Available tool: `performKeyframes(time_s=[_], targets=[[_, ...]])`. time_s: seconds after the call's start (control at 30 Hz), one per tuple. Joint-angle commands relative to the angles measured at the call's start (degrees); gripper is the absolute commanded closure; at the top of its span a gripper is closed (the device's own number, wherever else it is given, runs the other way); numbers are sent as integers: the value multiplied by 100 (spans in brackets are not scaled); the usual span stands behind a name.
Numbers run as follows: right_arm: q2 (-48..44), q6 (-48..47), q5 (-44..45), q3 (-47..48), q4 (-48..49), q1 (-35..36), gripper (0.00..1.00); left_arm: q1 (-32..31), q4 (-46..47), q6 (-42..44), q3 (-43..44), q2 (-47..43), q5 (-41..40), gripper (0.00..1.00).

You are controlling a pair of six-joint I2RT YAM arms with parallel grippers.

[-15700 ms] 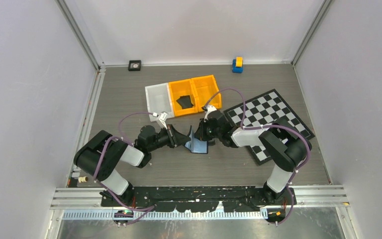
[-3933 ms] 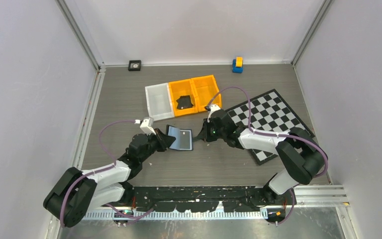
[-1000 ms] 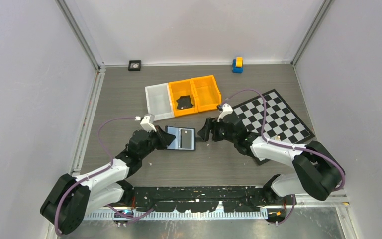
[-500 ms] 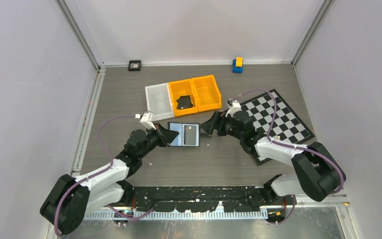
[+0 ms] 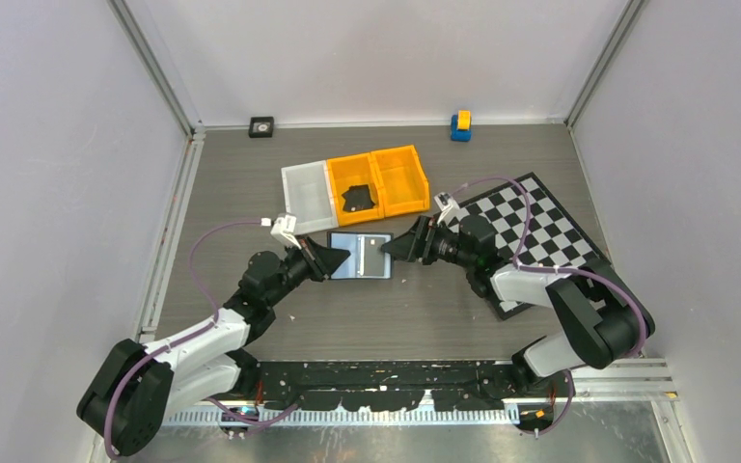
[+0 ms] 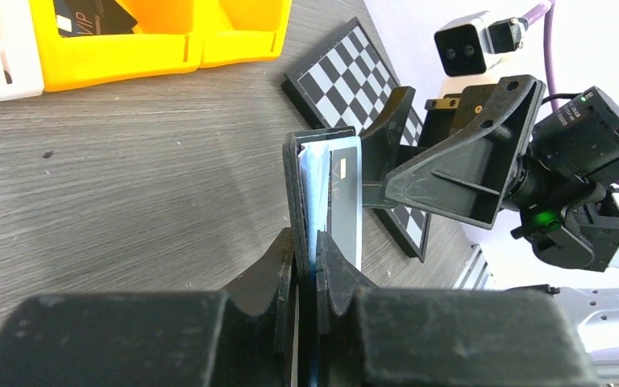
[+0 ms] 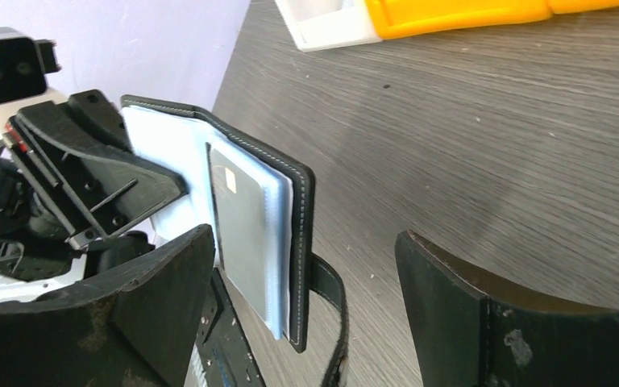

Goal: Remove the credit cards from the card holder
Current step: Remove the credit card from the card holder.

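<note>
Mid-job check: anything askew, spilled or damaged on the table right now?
Nothing spilled or damaged. Only oddity: the black cards in the middle orange plastic bin lie askew. The black folding card holder, pinched open in the left gripper, has a grey card in its pocket.

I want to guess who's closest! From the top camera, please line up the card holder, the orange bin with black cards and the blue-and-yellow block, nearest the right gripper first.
1. card holder, just left of the right gripper.
2. orange bin, behind it.
3. blue-and-yellow block, by the back wall.
</note>
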Motion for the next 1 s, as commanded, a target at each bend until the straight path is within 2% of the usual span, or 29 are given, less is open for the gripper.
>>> performKeyframes(time_s=[0.0,0.23,0.3,0.8,0.9,0.97], targets=[[-29,32,-464,149,594,-27,13,9,596,-214,66,-6,75,100],[42,83,-845,114,877,-30,11,10,570,-441,104,-57,-88,100],[111,108,-963,135,959,-26,13,9,606,-475,98,-56,-91,100],[396,416,-1286,108,1490,-32,69,9,801,-479,-4,51,-121,100],[369,388,-1281,88,1459,-27,78,9,782,-359,-54,75,-183,100],[368,356,-1233,95,1371,-30,79,9,700,-286,-91,65,-270,99]])
